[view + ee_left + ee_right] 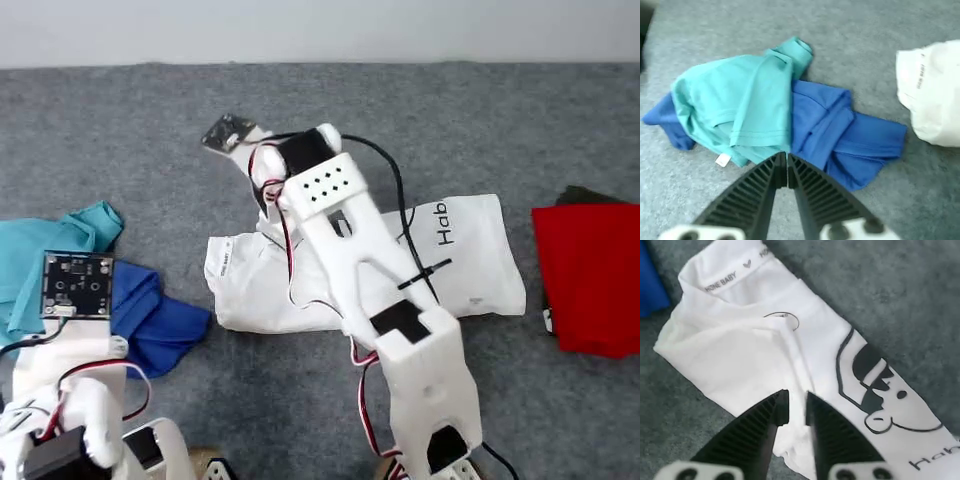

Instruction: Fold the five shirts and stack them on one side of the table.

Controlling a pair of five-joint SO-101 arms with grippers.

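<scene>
Right hand [794, 407] hung directly over white shirt [735, 360], jaws slightly parted, apparently empty; shirt's long axis lay crosswise beneath it.

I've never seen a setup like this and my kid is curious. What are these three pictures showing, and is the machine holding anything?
Two small robot arms stand at a grey table, meant to fold shirts. One picture looks down from above; the other two come from a camera on each arm's wrist. The left pincer is shut and empty, above a teal shirt overlapping a blue shirt. The right pincer, slightly open, hovers at a white shirt without clearly gripping it. A red shirt lies apart.
</scene>
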